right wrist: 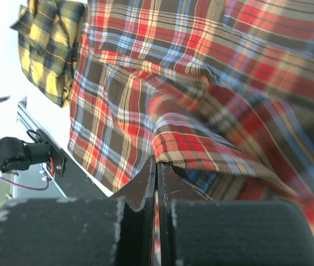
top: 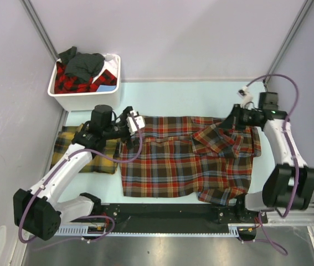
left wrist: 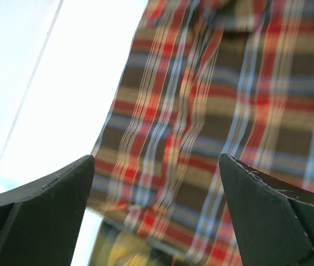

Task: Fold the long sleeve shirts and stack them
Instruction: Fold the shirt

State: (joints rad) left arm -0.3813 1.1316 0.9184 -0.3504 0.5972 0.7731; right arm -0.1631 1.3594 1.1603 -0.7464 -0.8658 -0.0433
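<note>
Red-brown shirt (top: 173, 166) spread flat, centre of desk (top: 201, 100), right side lapped inward. Right pincer (top: 227, 124) pinching that flap. Left pincer (top: 134, 119) spread wide over left edge. Flannel looks soft, light, droopy; best hold likely seam or shoulder. Yellow-green shirt (top: 106, 160) folded, far left.

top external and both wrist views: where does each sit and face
Top external: above and behind, looking down; left arm, right arm, red-brown plaid flannel shirt between.
Left wrist: on left arm, facing the shirt's edge; open left gripper shows.
Right wrist: on right arm, looking across the shirt; right gripper shut on it.
Shared: that shirt, all three.
</note>
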